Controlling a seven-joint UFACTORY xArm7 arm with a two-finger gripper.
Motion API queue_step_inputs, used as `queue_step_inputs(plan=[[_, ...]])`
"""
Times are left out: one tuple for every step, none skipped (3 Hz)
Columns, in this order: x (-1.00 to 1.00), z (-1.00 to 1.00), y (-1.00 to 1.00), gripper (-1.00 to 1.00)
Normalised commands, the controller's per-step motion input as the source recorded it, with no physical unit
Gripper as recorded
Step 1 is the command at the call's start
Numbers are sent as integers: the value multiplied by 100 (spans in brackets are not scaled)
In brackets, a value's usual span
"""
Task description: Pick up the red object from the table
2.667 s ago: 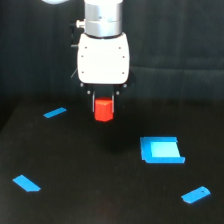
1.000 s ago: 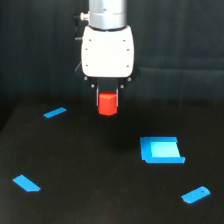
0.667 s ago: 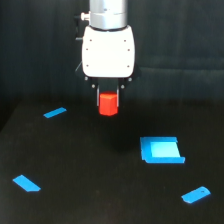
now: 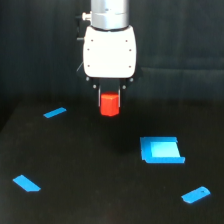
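The red object (image 4: pixel 109 105) is a small red-orange faceted block. It hangs in my gripper (image 4: pixel 110 100), under the white gripper body, in the upper middle of the exterior view. The gripper is shut on the block's upper part; the fingers show at its left and right sides. The block is held clear above the black table (image 4: pixel 100 180), with nothing under it.
A blue square tray (image 4: pixel 161 150) lies on the table at the exterior view's right. Flat blue pieces lie at the left back (image 4: pixel 55 112), left front (image 4: pixel 26 183) and right front (image 4: pixel 196 194). A dark curtain hangs behind.
The gripper with the red block has risen and shifted slightly to the exterior view's right since the earliest frame. The blue pieces have not moved.
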Motion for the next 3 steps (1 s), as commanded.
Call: queue_step_inputs(plan=[[2,4,-5,-100],[8,-3,-10,-91],[-3,2,4,-97]])
